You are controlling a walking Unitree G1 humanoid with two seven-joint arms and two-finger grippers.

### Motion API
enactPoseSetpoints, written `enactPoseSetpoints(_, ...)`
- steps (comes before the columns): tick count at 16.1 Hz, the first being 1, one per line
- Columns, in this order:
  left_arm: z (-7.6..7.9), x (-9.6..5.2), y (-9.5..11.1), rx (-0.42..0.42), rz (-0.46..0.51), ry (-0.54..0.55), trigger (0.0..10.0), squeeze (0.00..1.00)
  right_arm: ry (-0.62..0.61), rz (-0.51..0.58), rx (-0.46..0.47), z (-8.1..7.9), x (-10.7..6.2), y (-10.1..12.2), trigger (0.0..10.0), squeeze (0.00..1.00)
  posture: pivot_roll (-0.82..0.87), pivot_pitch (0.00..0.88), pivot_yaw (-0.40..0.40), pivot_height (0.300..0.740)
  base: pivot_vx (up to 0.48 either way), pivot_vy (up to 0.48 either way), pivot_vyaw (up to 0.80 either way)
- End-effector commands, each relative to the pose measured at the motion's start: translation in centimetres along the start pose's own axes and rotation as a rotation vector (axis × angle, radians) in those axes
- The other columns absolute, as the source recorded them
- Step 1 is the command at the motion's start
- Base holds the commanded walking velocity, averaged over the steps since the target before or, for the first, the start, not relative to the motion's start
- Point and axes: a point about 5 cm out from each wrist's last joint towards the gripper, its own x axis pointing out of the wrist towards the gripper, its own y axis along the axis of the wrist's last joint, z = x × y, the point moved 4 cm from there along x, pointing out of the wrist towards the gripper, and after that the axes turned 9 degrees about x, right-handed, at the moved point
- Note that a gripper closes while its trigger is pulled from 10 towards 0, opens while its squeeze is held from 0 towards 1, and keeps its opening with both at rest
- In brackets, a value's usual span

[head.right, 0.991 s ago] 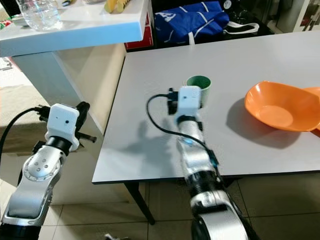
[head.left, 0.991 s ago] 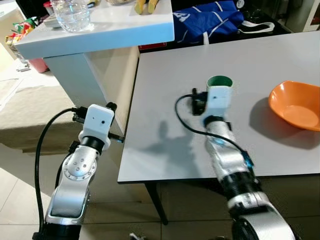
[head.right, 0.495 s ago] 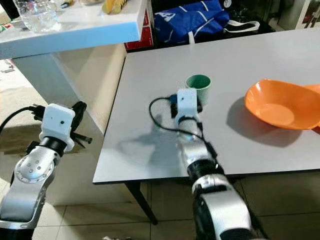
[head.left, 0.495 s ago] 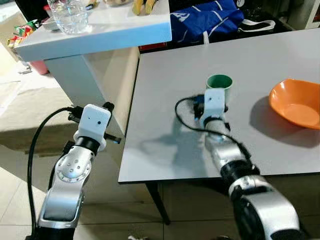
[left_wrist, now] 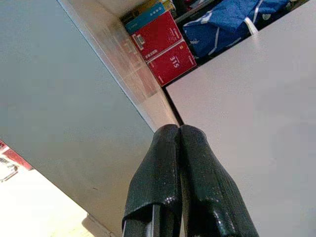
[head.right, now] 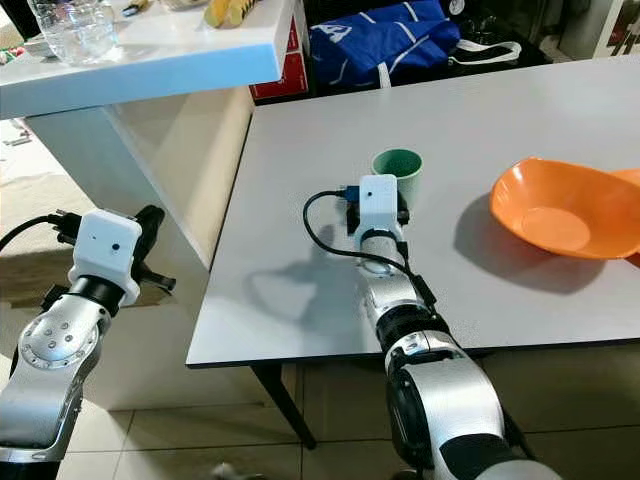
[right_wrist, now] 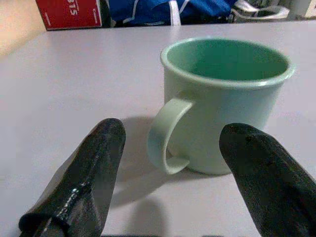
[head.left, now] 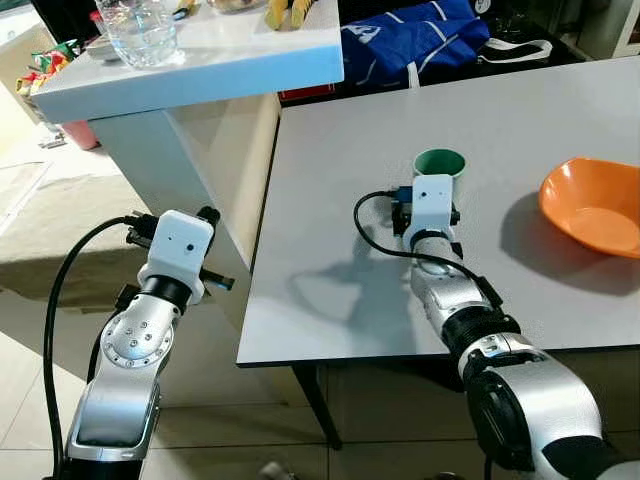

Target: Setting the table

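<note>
Mint-green mug (right_wrist: 224, 103) upright on grey table (head.left: 330, 180), handle facing right gripper (right_wrist: 173, 163). Right gripper fingers (right_wrist: 84, 182) spread wide, just short of mug, touching nothing, holding nothing. Left gripper (left_wrist: 180, 136) off table's left edge beside white counter (head.left: 200, 70), fingers pressed together, empty. Orange bowl (head.left: 592, 208) well right of mug. Red boxes (left_wrist: 163, 47) past table, white lettering too partial to read. Blue bag (head.left: 415, 40) behind table.

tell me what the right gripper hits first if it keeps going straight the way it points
Most likely the green mug: the right gripper is open, its fingers pointing at the mug's handle just ahead on the table.
</note>
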Motion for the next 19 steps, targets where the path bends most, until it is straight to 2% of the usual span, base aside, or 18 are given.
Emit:
enactPoseSetpoints(1,-0.7,-0.1,0.1,0.013,-0.001,0.009,10.0,0.00,0.018,0.007,0.007,-0.9,0.0,0.4,10.0,0.00,-0.01,0.030,0.208,0.740,0.000,0.000,0.00)
enactPoseSetpoints(2,-0.6,-0.1,0.1,0.011,-0.001,0.008,10.0,0.00,0.020,-0.002,0.007,-0.9,0.0,0.2,9.8,0.00,-0.01,0.031,0.207,0.740,0.000,0.000,0.00)
enactPoseSetpoints(3,-0.6,0.0,0.2,0.010,0.000,0.007,10.0,0.00,0.019,-0.011,0.009,-0.9,0.0,0.0,6.5,0.00,-0.01,0.030,0.206,0.740,0.000,0.000,0.00)
enactPoseSetpoints(4,-0.6,0.0,0.2,0.009,0.000,0.006,10.0,0.00,0.022,-0.024,0.019,-0.9,-0.1,-0.3,0.0,0.00,-0.01,0.030,0.206,0.740,0.000,0.000,0.00)
enactPoseSetpoints(9,-0.5,0.3,0.3,0.006,0.002,0.008,10.0,0.00,0.034,-0.082,0.075,-1.1,-0.1,-1.0,0.0,0.00,-0.01,0.032,0.202,0.740,0.000,0.000,0.00)
enactPoseSetpoints(14,-0.4,0.6,0.4,-0.001,0.008,0.010,10.0,0.00,0.046,-0.080,0.082,-0.9,0.0,-0.9,0.0,0.00,-0.02,0.033,0.200,0.740,0.000,0.000,0.00)
enactPoseSetpoints(16,-0.4,0.7,0.5,-0.005,0.011,0.013,10.0,0.00,0.060,-0.044,0.071,-1.1,0.1,-0.2,0.0,0.00,-0.02,0.037,0.202,0.740,0.000,0.000,0.00)
enactPoseSetpoints(17,-0.4,0.8,0.5,-0.007,0.012,0.014,10.0,0.00,0.074,0.030,0.049,-1.4,0.4,1.5,0.0,0.00,-0.03,0.040,0.205,0.740,0.000,0.000,0.00)
enactPoseSetpoints(18,-0.4,0.8,0.5,-0.007,0.013,0.014,10.0,0.00,0.080,0.056,0.042,-1.5,0.5,2.1,0.0,0.00,-0.03,0.040,0.205,0.740,0.000,0.000,0.00)
enactPoseSetpoints(19,-0.4,0.8,0.5,-0.008,0.013,0.014,10.0,0.00,0.094,0.138,0.018,-1.9,0.6,4.0,0.0,0.00,-0.03,0.041,0.209,0.740,0.000,0.000,0.00)
